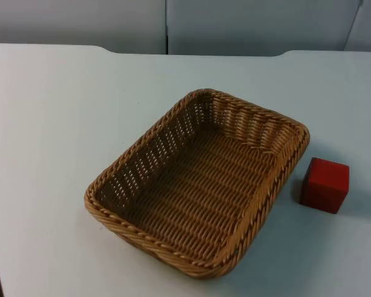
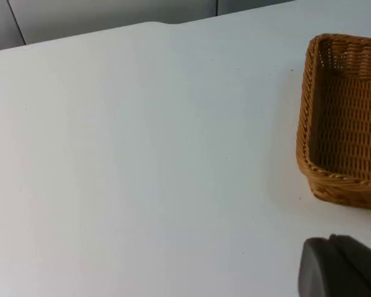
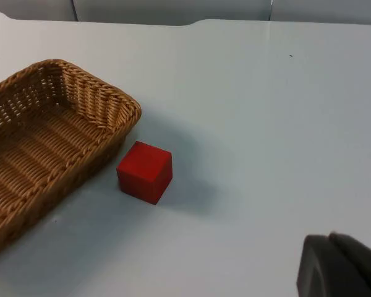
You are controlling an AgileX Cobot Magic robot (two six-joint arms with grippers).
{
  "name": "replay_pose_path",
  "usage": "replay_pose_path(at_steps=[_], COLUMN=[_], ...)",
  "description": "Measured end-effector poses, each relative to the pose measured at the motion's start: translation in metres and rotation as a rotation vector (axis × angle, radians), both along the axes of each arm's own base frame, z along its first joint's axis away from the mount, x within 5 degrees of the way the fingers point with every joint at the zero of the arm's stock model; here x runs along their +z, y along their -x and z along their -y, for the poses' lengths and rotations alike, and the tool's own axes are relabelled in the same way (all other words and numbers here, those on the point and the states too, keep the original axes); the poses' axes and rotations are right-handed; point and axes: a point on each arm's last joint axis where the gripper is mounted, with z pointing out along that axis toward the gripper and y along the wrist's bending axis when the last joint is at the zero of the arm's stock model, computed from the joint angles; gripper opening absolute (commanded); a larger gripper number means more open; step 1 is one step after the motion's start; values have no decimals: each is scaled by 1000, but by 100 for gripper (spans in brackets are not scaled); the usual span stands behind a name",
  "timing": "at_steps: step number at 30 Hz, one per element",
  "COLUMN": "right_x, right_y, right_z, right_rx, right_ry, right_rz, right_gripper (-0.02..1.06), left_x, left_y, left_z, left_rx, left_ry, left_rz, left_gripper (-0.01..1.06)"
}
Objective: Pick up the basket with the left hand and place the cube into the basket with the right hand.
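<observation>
You've got the wicker basket [image 1: 198,185] flat on the white table [image 1: 49,124], red cube [image 1: 324,184] just beside its right rim (not touching); gripper fingers can't be judged

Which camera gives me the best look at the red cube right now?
The right wrist view: the red cube stands whole on the table, three faces visible, just clear of the basket. The top view shows it near the picture's edge, beside the basket's rim. The left wrist view looks at the basket's other end.

- white table [image 1: 62,124], spans most of the frame
- grey partition wall [image 1: 80,21] along top edge, vertical seam near centre
</observation>
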Motion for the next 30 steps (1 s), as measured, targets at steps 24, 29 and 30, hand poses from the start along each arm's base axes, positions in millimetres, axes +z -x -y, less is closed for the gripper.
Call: replay_pose_path(at_steps=[24,29,30], right_x=[0,0,0], right_y=[0,0,0], right_z=[0,0,0], right_rx=[-1,-1,-1], right_ry=[2,2,2], right_rz=[0,0,0], right_gripper=[0,0,0], left_x=[27,-9,-20], left_y=[-233,-285,-294], left_z=[98,127,135], left_rx=[-477,-554,-574], left_ry=[127,78,55], left_rz=[-551,-653,-669], left_gripper=[69,70,70])
